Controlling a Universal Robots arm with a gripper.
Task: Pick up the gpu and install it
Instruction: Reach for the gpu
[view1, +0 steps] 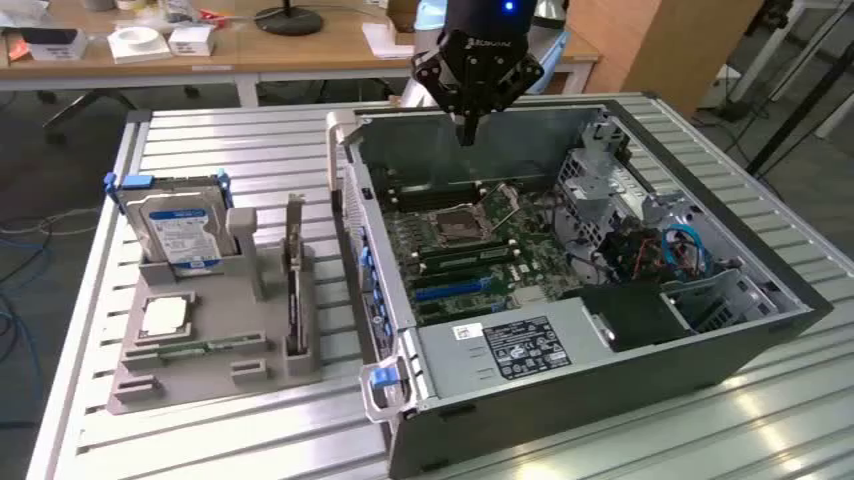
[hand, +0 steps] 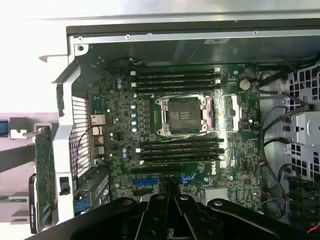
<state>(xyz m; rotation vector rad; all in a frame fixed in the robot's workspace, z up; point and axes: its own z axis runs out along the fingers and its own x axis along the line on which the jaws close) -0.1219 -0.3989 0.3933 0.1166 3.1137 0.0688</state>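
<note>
Black gpu upright in grey holder

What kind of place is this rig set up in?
Probably a robotics lab or workshop bench for PC assembly. An open computer case sits on a slatted metal table, a grey parts fixture beside it holds a hard drive, and cluttered wooden desks stand behind.

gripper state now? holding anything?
Gripper: closed, empty, above the open PC case. The gpu stands in the grey stand.
</note>
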